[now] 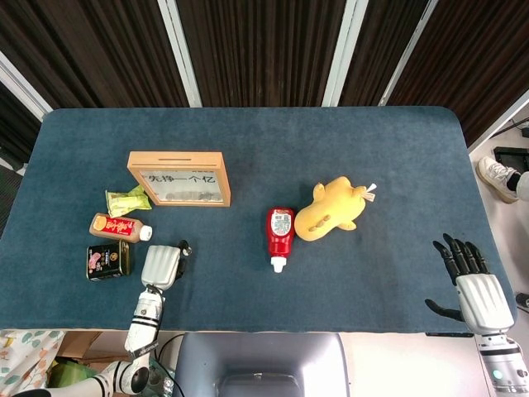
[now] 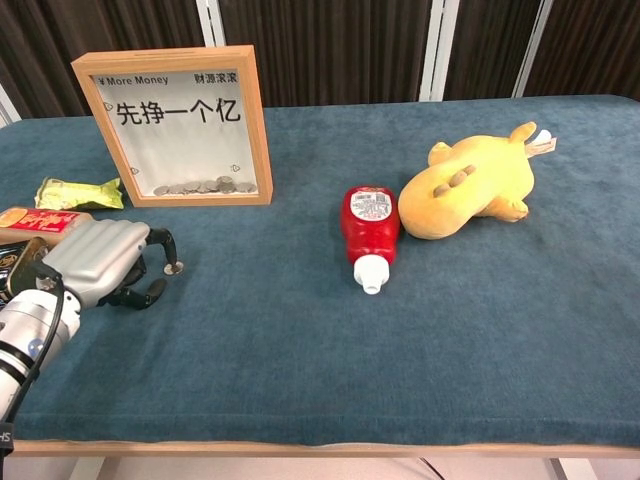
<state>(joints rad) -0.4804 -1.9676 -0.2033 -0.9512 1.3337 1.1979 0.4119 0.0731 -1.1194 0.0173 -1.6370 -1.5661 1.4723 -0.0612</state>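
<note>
My left hand (image 1: 163, 265) (image 2: 105, 262) rests palm down on the blue table (image 1: 264, 141) near its front left edge. Its fingers curl down, and one fingertip (image 2: 168, 243) stands right over a small coin (image 2: 173, 267) lying on the cloth; the thumb is apart from the coin. The head view shows the coin at the fingertip. A wooden framed coin box (image 1: 179, 178) (image 2: 175, 125) stands behind the hand. My right hand (image 1: 475, 285) hangs off the table's front right corner, fingers spread, holding nothing.
Left of my left hand lie a dark can (image 1: 107, 260), a red-labelled bottle (image 1: 120, 227) and a green snack packet (image 1: 126, 199). A red ketchup bottle (image 1: 280, 234) (image 2: 370, 228) and a yellow plush toy (image 1: 332, 208) (image 2: 475, 187) lie mid-table.
</note>
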